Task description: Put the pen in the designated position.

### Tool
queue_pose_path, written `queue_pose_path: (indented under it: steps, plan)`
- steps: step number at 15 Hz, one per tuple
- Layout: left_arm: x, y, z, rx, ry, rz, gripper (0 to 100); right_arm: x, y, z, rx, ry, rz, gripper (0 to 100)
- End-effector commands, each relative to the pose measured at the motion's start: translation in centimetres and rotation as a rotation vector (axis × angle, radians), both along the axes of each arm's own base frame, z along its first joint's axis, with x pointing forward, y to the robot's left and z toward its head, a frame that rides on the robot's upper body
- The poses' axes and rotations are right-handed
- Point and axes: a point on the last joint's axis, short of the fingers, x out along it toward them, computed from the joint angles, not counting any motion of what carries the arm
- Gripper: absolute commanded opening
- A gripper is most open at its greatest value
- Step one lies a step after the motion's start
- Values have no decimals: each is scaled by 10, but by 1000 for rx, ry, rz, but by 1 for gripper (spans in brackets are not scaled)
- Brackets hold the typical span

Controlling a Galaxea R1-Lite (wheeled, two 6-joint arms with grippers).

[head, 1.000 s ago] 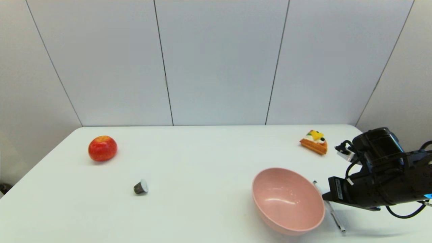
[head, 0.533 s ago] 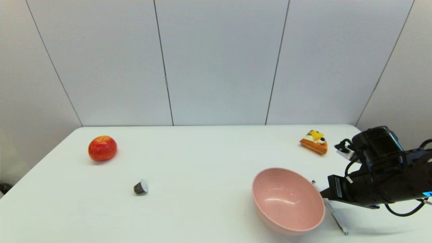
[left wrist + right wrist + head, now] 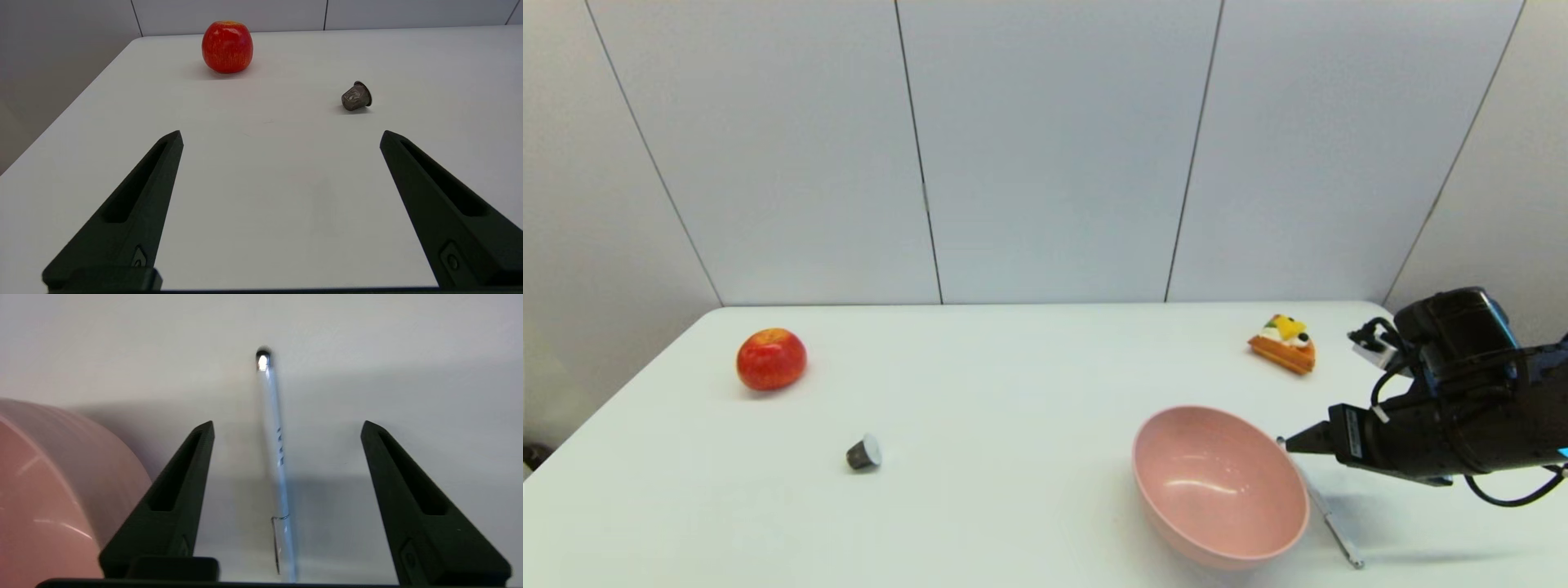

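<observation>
Right tool [image 3: 286,424]: I'm hovering it over the near-right part of the table [image 3: 1029,367], fingers spread wide and gripping nothing, pointing toward the pink bowl [image 3: 1218,483].
Pen [image 3: 277,457]: it's lying flat on the table just to the right of the bowl, and my wrist camera is showing it running lengthwise down the gap between my two fingers, touching neither.
Pen from the head view: I'm seeing its lower stretch [image 3: 1331,531] poking out below my tool, with the far end close to the bowl's rim.
Bowl: it's sitting upright, its side just beside my right tool's finger [image 3: 171,498].
Left tool [image 3: 282,134]: I'm holding it low over the left side of the table, fingers apart and empty.
Apple [image 3: 771,358]: it's resting at the far left.
Small dark capsule [image 3: 863,452]: it's lying on its side, nearer than the apple.
Cake slice [image 3: 1284,342]: it's sitting at the far right, beyond my right arm.
</observation>
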Motion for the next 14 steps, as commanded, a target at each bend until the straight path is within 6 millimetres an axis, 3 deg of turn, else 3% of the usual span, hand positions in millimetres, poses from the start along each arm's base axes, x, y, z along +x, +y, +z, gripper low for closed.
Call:
queue_pose_path:
  steps: [1,3,4,7,9,12,14]
  plan:
    - [0,0,0,0,0,0,100,2,-15,33,-91,-142,-48,100]
    - [0,0,0,0,0,0,100,-8,-19,58,-95,-236,-60,100]
    - [0,0,0,0,2,0,100,-23,-20,81,-119,-319,-30,100]
    - [0,0,0,0,0,0,100,-77,-22,128,-232,-505,76,100]
    - [0,0,0,-1,2,-1,100,-119,-23,147,-336,-665,144,100]
    - [0,0,0,0,2,0,100,-171,-25,147,-383,-795,160,100]
    - [0,0,0,0,2,0,100,-200,-26,129,-386,-830,162,100]
